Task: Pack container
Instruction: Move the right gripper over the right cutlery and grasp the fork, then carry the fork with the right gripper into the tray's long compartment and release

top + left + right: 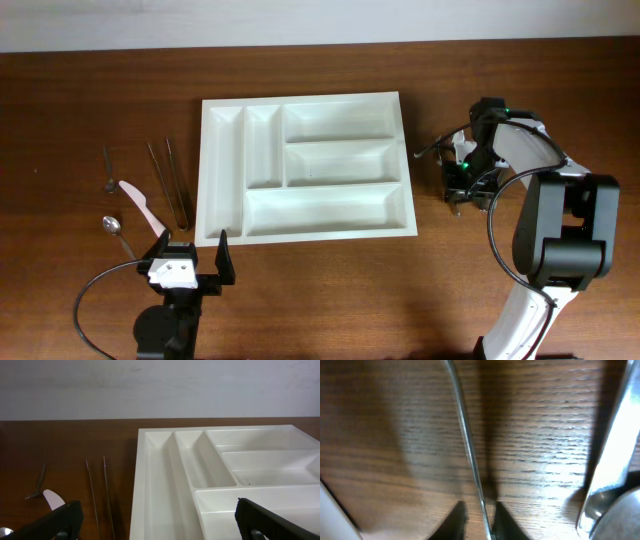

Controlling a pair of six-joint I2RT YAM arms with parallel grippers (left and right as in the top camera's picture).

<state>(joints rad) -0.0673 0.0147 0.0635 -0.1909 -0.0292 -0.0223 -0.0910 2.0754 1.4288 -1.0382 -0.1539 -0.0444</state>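
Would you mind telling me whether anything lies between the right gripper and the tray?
Nothing visible does. The right gripper hangs just right of the tray, with a thin metal utensil between its jaws. Only bare table separates gripper and tray.

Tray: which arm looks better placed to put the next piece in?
Right. The right gripper has a finger on either side of a thin metal handle beside the tray; the left gripper hangs open, holding nothing.
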